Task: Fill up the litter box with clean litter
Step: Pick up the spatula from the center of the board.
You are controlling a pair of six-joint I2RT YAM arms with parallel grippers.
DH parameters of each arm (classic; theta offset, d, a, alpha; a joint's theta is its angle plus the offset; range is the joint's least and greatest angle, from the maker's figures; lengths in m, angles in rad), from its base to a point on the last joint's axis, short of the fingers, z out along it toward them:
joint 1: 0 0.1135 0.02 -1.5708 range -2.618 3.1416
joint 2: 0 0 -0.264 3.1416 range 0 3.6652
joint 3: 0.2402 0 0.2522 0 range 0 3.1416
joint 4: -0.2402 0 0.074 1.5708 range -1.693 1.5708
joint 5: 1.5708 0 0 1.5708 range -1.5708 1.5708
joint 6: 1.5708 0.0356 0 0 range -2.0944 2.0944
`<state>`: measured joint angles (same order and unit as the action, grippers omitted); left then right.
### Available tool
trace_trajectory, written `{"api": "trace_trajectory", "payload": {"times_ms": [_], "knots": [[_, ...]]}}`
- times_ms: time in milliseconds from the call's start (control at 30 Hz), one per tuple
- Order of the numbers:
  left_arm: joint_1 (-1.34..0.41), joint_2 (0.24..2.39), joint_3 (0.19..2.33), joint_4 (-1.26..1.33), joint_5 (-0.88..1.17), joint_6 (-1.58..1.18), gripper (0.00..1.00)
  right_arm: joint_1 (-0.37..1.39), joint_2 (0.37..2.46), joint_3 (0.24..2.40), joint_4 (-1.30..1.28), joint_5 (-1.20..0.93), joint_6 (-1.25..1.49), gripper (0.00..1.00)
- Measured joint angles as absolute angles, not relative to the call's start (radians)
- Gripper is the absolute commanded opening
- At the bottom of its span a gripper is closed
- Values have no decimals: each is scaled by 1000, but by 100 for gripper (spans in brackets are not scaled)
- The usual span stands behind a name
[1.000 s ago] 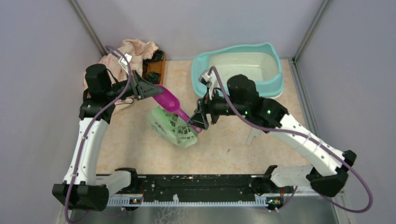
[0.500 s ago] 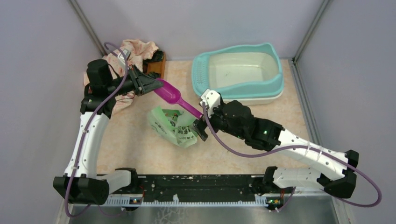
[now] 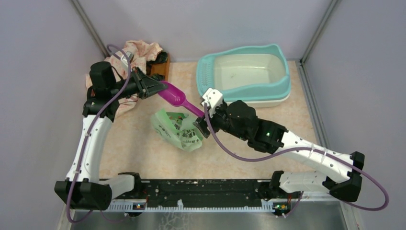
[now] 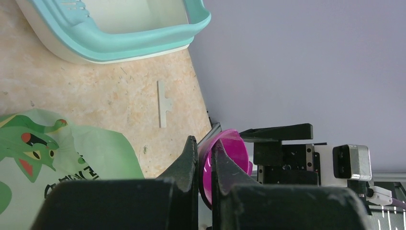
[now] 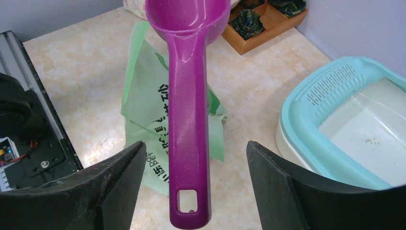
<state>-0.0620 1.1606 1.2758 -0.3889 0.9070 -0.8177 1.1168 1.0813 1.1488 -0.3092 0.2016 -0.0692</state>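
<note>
1. Find the purple plastic scoop (image 3: 177,99) held in the air above the pale green printed plastic bag (image 3: 174,129). Note its bowl rim pinched between the closed fingers of the left gripper (image 3: 160,87).
2. Confirm in the left wrist view: the scoop (image 4: 230,153) wedged in the narrow slot of the left gripper (image 4: 203,148).
3. Read the long axis: bowl at the left gripper's end, handle running straight toward the right gripper (image 3: 200,125), the end with the hanging hole nearest it.
4. See the right gripper (image 5: 194,158) spread wide, one finger on either side of the scoop (image 5: 187,120) handle, touching neither side. Note the handle centred in the gap and lying across the closing direction.
5. Judge this a handover, with the right arm the nearer to the handle. Expect it to need only a squeeze on the handle, then a release by the left.
6. Place the large rounded plastic litter box with teal rim (image 3: 286,72) at the far right of the beige table (image 3: 239,153), beyond the right arm and close to the scoop's handle end in the top view. Note its cream basin nearly bare, with only a few dark specks.
7. Look in vain for any pile of clean litter. Suppose it inside the bag, though impossible to tell from here.
</note>
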Motion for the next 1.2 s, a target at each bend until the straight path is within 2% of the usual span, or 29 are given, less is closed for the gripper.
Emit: {"api": "trace_trajectory", "payload": {"times_ms": [133, 233, 567, 633, 733, 1133, 1200], "knots": [[-62, 1159, 1266, -387, 903, -820, 0, 1116, 1090, 1153, -299, 176, -77, 65], [-62, 1158, 1252, -385, 899, -822, 0, 1114, 1091, 1161, -296, 160, -78, 54], [-62, 1158, 1224, -349, 894, -857, 0, 1110, 1091, 1162, -292, 144, -78, 57], [-62, 1158, 1209, -327, 899, -877, 0, 1110, 1091, 1161, -291, 144, -78, 55], [-62, 1158, 1189, -298, 911, -904, 0, 1110, 1091, 1161, -290, 144, -78, 43], [-62, 1155, 1095, -179, 953, -997, 0, 1083, 1089, 1158, -277, 136, -78, 42], [-62, 1155, 1078, -155, 959, -1015, 0, 1079, 1088, 1153, -276, 133, -78, 40]]}}
